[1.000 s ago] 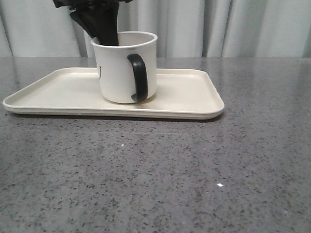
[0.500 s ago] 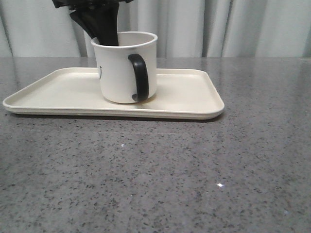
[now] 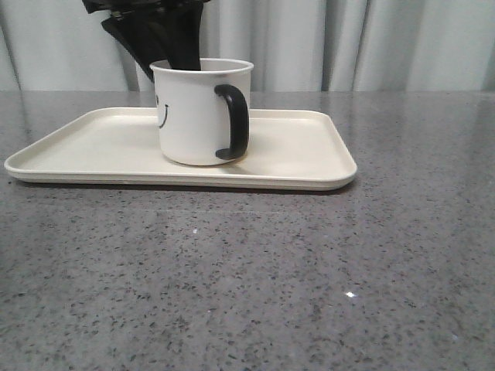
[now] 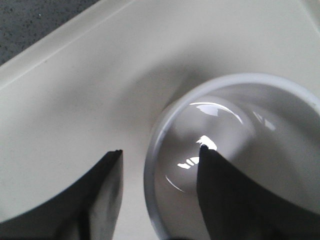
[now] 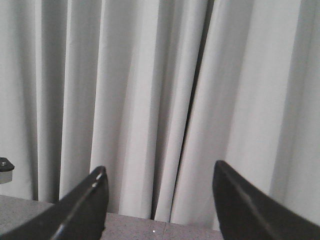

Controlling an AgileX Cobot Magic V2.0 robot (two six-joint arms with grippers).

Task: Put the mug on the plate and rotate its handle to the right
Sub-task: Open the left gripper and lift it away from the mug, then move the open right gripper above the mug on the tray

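The white mug [image 3: 193,116] stands upright on the cream plate [image 3: 302,154], slightly right of the plate's middle. Its black handle [image 3: 234,122] points to the front right, and part of the smiley face [image 3: 162,114] shows at its left edge. My left gripper [image 3: 168,48] comes down from above at the mug's back left. In the left wrist view the left gripper [image 4: 160,152] is open and straddles the mug's [image 4: 235,150] rim, one finger inside and one outside, with a gap on each side. My right gripper [image 5: 157,170] is open, holds nothing and faces the curtain.
The plate [image 4: 75,90] lies on a grey speckled table [image 3: 247,278]. A pale curtain [image 3: 371,39] hangs behind the table's far edge. A small metal object [image 5: 4,170] shows at the edge of the right wrist view.
The mug has turned on the plate: its handle swung from facing the front toward the right, and the smiley face came into view on the left. The left gripper shifted slightly with it.
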